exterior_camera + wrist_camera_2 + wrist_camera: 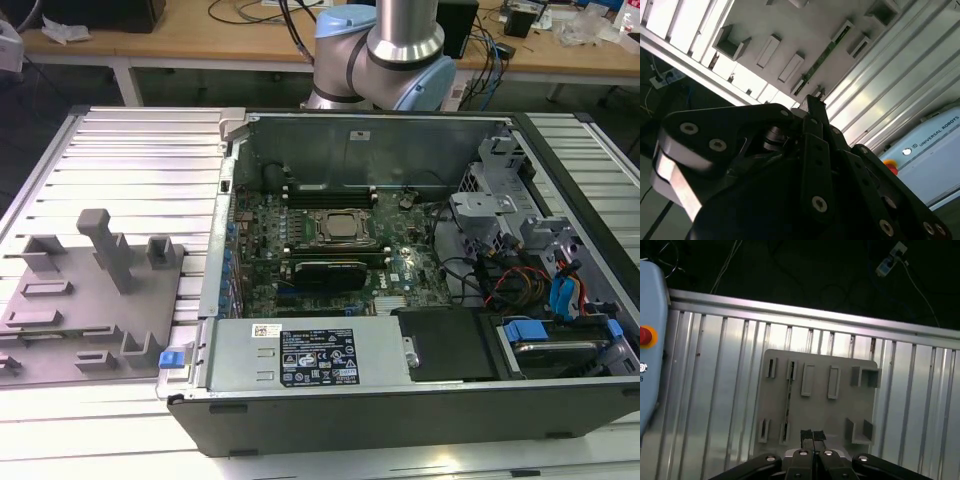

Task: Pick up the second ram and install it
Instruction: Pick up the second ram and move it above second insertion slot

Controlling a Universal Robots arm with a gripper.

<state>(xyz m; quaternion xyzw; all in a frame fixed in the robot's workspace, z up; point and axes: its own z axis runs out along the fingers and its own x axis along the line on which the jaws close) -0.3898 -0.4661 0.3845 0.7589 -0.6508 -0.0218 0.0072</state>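
The end effector [812, 436] is hovering above the grey fixture plate [840, 415] with its two dark fingertips [806, 434] pressed together and nothing between them; in the second wrist view the same closed tips [815, 97] are pointing toward the plate [810, 20] from behind the black linkage. The second ram [788, 400] is sitting on that plate as a thin green stick standing on edge, running in a line between two small slotted blocks, and the closed tips are hanging near one end of it but apart from it. In the second wrist view the second ram [822, 56] is showing as a narrow green strip slanting across the plate, with one end close to the fingertips. Other upright pockets and slots are standing around it on the plate. The plate is lying on the ribbed aluminium bench [715, 390], beside a pale blue box [650, 340] with a red button [644, 335]. In the exterior view the plate [60, 330] is lying on the bench [130, 160] at the exterior view's left, carrying a grey upright post [105, 245], and the open computer case [400, 410] is resting just beside it, showing the motherboard [260, 240] with its square processor socket [335, 228]. The arm [395, 45] is rising behind the case.
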